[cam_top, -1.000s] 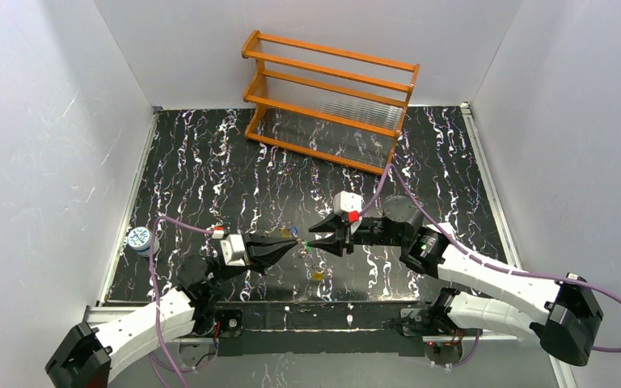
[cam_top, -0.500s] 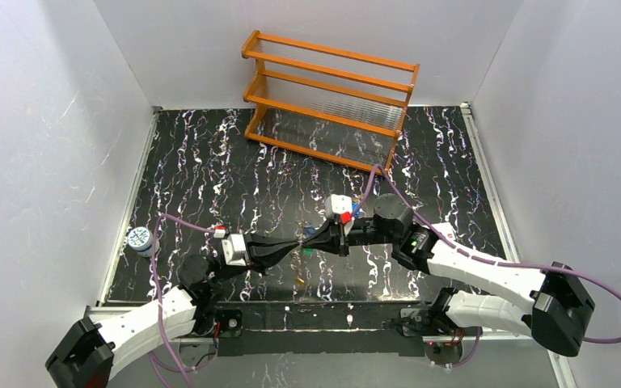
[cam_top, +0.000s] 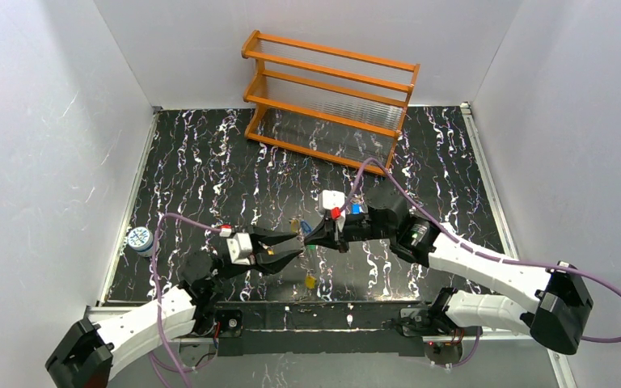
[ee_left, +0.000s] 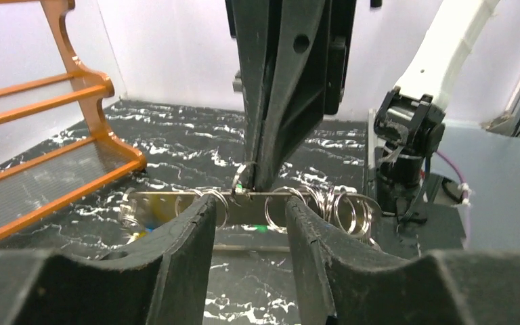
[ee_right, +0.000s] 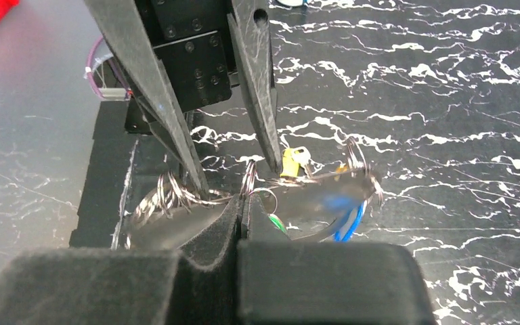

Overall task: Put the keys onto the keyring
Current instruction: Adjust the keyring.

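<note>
The keyring (ee_left: 169,194) is a long thin metal loop carrying several small split rings (ee_left: 349,210). It hangs level above the table between the two grippers. My right gripper (ee_right: 242,203) is shut on it near its middle and comes down from above in the left wrist view. A green key (ee_right: 276,222) and a blue key (ee_right: 347,211) dangle from the loop, blurred. A yellow key (cam_top: 310,281) dangles from the loop too. My left gripper (ee_left: 247,206) is open, with its fingertips (ee_left: 193,217) on either side of the loop and nothing pinched.
An orange wooden rack (cam_top: 329,101) stands at the back of the black marbled table (cam_top: 210,162). A round blue-and-white disc (cam_top: 138,238) sits at the left edge. Purple cables loop over both arms.
My right gripper shut on the keyring. My left gripper, shut on it before, opened and let it go. The blue key now swings.
</note>
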